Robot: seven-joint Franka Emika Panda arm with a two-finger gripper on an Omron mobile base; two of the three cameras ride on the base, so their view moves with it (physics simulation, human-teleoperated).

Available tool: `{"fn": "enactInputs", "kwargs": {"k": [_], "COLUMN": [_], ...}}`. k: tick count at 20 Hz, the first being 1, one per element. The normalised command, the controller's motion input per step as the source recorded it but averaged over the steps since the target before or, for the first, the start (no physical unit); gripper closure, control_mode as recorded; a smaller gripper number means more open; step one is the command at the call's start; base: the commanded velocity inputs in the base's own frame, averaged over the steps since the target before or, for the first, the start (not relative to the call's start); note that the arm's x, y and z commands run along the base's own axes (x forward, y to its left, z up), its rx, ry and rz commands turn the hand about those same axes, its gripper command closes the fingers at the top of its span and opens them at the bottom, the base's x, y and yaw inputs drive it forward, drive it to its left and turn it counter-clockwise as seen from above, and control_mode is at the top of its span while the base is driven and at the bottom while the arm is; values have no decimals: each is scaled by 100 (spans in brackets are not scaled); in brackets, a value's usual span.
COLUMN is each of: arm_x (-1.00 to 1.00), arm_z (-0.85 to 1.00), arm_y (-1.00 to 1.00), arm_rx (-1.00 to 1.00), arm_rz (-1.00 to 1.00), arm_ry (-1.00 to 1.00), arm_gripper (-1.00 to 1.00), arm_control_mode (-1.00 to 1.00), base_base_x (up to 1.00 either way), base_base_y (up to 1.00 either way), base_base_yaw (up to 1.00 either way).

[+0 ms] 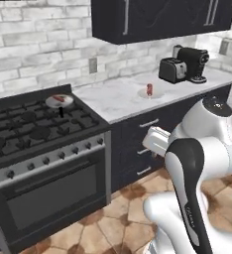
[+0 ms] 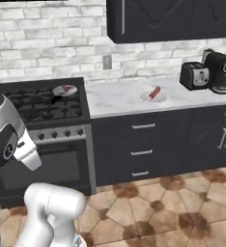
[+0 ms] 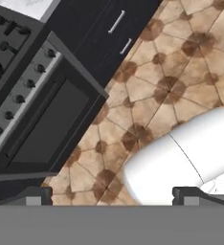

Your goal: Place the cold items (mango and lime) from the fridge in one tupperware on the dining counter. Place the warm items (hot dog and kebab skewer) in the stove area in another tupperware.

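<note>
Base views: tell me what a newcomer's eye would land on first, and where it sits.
The black stove fills the left, with a small pan holding something red on a rear burner. On the marble counter to its right, a hot dog lies on a white plate. A toaster and coffee machine stand at the counter's far right.
</note>
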Motion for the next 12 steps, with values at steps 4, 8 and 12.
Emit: {"fn": "enactInputs", "kwargs": {"k": [4,8,12], "arm_x": [0,0,0], "arm_z": [0,0,0], "arm_y": [0,0,0], "arm_rx": [0,0,0], "arm_rz": [0,0,0], "arm_ry": [0,0,0], "arm_gripper": [-100,-100,-100], "arm_control_mode": [100,100,100], "base_base_x": [57,58,58], "base_base_y": [-83,-76,-67], "base_base_yaw": [54,46,20]}}
